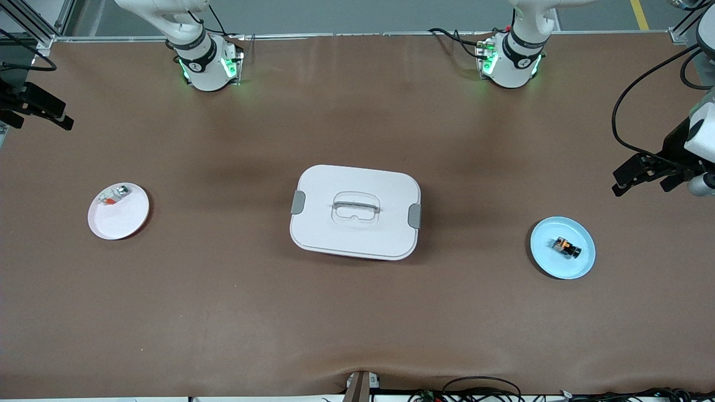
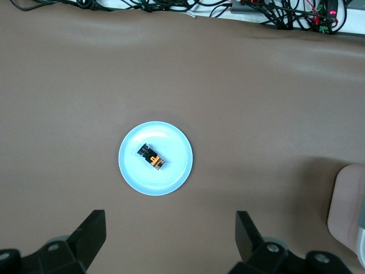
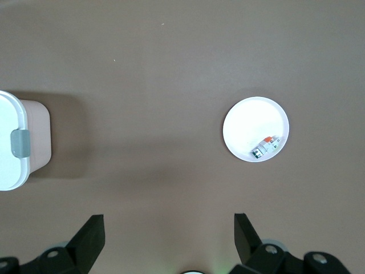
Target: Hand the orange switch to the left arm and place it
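The orange switch, a tiny black part with an orange cap, lies on a light-blue plate toward the left arm's end of the table. In the left wrist view the switch rests in the middle of that plate. My left gripper hangs over bare table beside the plate, open and empty. The white box with grey side clips stands at the table's middle. My right gripper hangs open and empty over the table's edge at the right arm's end.
A pale pink plate with a whitish-clear part sits toward the right arm's end, also in the right wrist view as plate and part. The box's edge shows in both wrist views. Cables line the table's near edge.
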You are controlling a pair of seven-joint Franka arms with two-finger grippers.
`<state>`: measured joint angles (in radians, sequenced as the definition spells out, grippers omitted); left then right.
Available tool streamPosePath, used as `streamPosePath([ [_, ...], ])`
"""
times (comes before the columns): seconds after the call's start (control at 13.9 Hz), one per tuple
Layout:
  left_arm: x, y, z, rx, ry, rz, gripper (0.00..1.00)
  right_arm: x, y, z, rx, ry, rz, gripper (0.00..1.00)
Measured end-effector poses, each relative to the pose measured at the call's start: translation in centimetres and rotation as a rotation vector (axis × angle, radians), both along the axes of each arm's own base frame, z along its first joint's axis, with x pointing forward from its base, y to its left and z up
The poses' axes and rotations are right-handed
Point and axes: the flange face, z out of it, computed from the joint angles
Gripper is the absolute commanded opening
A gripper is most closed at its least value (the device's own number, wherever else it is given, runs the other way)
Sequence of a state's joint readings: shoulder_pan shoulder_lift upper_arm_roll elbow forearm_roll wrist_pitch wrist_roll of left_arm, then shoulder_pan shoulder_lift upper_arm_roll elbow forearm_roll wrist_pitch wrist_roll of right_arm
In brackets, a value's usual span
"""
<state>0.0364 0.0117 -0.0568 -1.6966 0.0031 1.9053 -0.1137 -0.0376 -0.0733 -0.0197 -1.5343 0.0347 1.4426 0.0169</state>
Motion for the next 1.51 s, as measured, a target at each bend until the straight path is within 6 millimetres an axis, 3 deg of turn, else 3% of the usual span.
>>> streamPosePath([
  [0.43, -0.2, 0.6, 2.1, 0.000, -0.032, 0.010, 1.00, 0.0, -0.1, 0.0, 0.000, 0.001, -0.002, 1.00],
  [0.65, -2.0, 1.4, 4.2, 0.001, -0.008, 0.016, 1.00, 0.0, -0.3, 0.0, 0.001, -0.001, 0.029, 1.00],
  [0.86, -3.5, 1.5, 5.7, 0.001, 0.005, 0.015, 1.00, -0.2, -1.9, 0.0, 0.003, -0.004, 0.072, 1.00],
  [1.15, -3.6, 0.0, 5.6, 0.002, 0.009, -0.011, 1.00, -0.1, -1.8, 0.0, 0.002, -0.004, 0.077, 1.00],
  [1.51, -3.3, -0.3, 5.2, 0.003, 0.016, -0.016, 1.00, -0.1, -0.8, 0.0, 0.002, -0.004, 0.085, 1.00],
])
